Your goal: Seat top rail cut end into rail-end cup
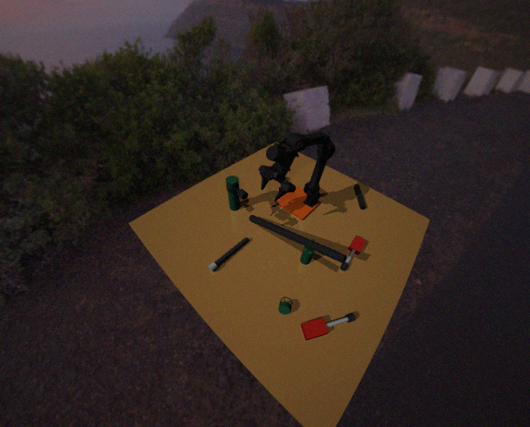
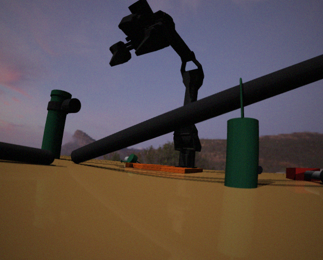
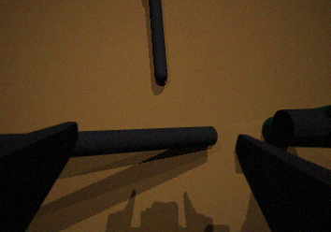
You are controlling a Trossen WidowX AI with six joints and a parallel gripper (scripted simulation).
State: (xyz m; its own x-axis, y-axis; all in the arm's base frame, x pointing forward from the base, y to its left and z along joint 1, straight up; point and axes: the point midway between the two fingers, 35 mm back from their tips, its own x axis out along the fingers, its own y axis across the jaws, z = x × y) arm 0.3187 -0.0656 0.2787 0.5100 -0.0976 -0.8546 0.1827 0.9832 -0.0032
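Note:
The dark top rail (image 1: pixel 296 238) (image 2: pixel 183 111) (image 3: pixel 140 139) passes through the loop cap (image 2: pixel 241 95) on the short green post (image 1: pixel 306 255) (image 2: pixel 241 152). It slopes down, and its cut end (image 1: pixel 253 219) (image 2: pixel 75 156) (image 3: pixel 211 136) rests on the yellow mat (image 1: pixel 201 317). The big green post (image 1: pixel 232 193) (image 2: pixel 54 125) carries the dark brace band (image 2: pixel 52 105) near its cap, with the rail-end cup (image 1: pixel 242 193) (image 2: pixel 72 105) (image 3: pixel 301 128) empty. There is a gap between the cut end and the cup. My gripper (image 1: pixel 274 182) (image 2: pixel 129 30) (image 3: pixel 159 136) is open and empty, high above the rail's end, touching nothing.
A loose dark tube with a white tip (image 1: pixel 228 253) (image 2: pixel 15 152) (image 3: pixel 158 35) lies left of the rail. A short dark tube (image 1: pixel 360 197), two red-headed tools (image 1: pixel 356 244) (image 1: pixel 315 328) and a small green cap (image 1: pixel 284 305) lie about. The arm stands on an orange plate (image 1: pixel 294 206) (image 2: pixel 161 167).

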